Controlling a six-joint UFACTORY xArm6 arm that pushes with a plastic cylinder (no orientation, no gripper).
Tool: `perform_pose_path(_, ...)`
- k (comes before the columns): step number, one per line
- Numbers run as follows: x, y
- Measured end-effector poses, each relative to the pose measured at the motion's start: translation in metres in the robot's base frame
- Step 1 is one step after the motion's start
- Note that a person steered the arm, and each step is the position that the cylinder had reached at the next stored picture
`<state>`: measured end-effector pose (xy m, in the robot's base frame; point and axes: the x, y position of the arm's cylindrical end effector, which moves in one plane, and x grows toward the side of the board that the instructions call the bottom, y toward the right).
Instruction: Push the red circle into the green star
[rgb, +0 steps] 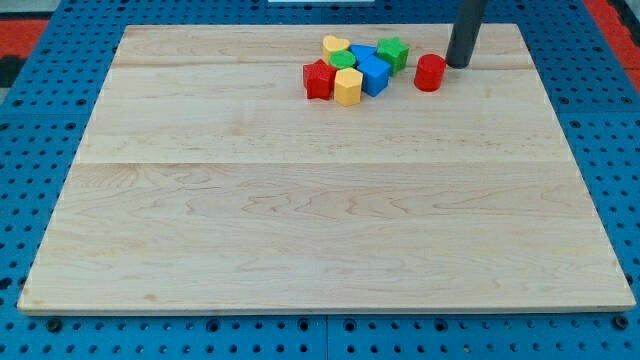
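Observation:
The red circle (430, 72) lies near the view's top, right of centre, on the wooden board (320, 200). The green star (393, 52) sits a short way to its upper left, apart from it, at the right end of a cluster of blocks. My tip (459, 65) is just right of the red circle, close to or touching its right side. The rod rises out of the view's top.
The cluster left of the green star holds a red star (318, 79), a yellow hexagon (348, 87), a blue cube (374, 74), a yellow heart (335, 46), a green block (343, 60) and another blue block (362, 52). Blue pegboard surrounds the board.

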<state>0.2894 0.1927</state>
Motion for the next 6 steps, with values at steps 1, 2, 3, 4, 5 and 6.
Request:
perform_pose_path(1, 0.042, 0.032)
perform_pose_path(2, 0.015, -0.007)
perform_pose_path(3, 0.013, -0.010)
perform_pose_path(4, 0.040, -0.018)
perform_pose_path(5, 0.015, -0.053)
perform_pose_path(6, 0.004, -0.058)
